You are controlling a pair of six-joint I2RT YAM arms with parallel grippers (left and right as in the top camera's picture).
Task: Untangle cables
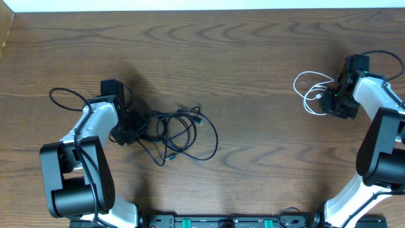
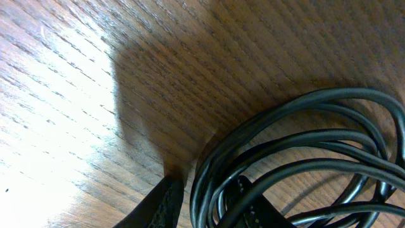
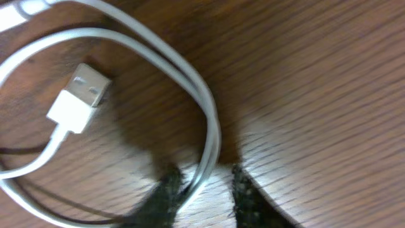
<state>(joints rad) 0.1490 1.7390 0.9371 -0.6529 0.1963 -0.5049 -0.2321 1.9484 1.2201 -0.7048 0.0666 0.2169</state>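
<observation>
The black cables (image 1: 180, 130) lie in a loose tangle left of centre on the table (image 1: 253, 50), loops stacked on loops. The white cable (image 3: 209, 126) lies well apart at the far right, already free of the tangle.

Your left gripper (image 1: 130, 132) sits at the tangle's left edge. Its wrist view shows several black strands running between its narrow jaws, but it is not clamped on that bundle.

Your right gripper (image 3: 202, 180) straddles two strands of the white loop, with the plug (image 3: 79, 98) lying to its left. The jaws stand narrow, but the fingers are blurred and a gap shows on one side, so you cannot tell whether they pinch the cord.

Expect all these cords to be light, limp and smooth. They will likely slide under a loose pinch and drag their neighbours when pulled. Take a black cable on a single outer loop or just behind a plug, where the jaws get something firm. Avoid the crossings, since pulling there is likely to tighten any knot. Close the left gripper as an anchor and draw strands away from it gently.
</observation>
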